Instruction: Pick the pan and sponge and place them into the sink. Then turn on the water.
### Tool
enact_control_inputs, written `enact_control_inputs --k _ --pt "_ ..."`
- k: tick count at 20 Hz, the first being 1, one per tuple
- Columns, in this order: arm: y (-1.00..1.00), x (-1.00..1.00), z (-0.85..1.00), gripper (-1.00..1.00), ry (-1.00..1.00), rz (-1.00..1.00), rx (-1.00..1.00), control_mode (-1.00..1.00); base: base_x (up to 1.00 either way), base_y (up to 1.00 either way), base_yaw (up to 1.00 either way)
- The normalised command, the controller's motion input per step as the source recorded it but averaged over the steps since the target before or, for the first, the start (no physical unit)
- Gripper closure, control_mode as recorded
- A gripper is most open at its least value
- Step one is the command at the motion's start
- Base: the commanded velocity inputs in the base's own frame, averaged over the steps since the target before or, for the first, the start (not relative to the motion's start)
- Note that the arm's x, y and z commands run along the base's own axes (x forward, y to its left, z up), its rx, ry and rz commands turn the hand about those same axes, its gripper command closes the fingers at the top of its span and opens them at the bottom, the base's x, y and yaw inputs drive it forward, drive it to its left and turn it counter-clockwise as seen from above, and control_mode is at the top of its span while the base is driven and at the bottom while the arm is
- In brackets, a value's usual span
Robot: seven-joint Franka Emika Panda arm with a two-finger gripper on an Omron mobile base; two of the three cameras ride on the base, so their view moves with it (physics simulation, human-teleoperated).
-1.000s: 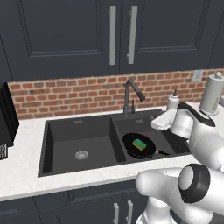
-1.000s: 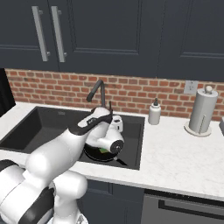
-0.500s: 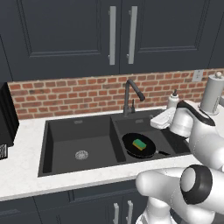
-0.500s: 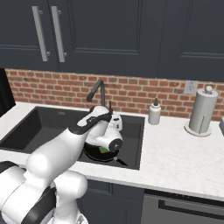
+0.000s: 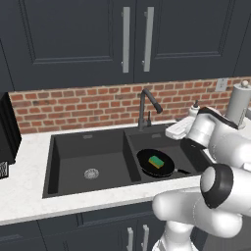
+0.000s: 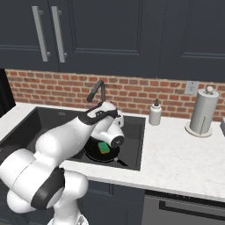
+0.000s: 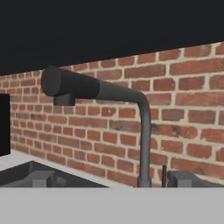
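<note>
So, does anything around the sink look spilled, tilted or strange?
Nothing stands out. The pan lies flat in the right basin of the sink with the sponge resting in it; no water runs from the faucet.

So the only thing that moved was the arm: its tool [image 5: 177, 130] lifted a bit and swung in closer to the faucet [image 5: 147, 108], ending up just right of it.

No readable text, labels or numbers anywhere.
</note>
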Motion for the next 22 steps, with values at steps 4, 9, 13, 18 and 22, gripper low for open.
enact_control_inputs --k 4,9,13,18,22 --pt "0.0 0.21 -0.21 -1.0 -0.04 0.0 0.01 -1.0 0.0 0.0 0.0" --pt "0.0 0.3 -0.21 -1.0 -0.03 0.01 0.01 -1.0 0.0 0.0 0.0" --pt "0.0 0.39 -0.02 -1.0 -0.04 0.04 0.02 -1.0 0.0 0.0 0.0" --pt "0.0 0.36 0.0 -1.0 -0.06 0.05 0.03 -1.0 0.0 0.0 0.0" --pt "0.0 0.32 -0.11 -1.0 -0.04 0.05 0.01 -1.0 0.0 0.0 0.0"
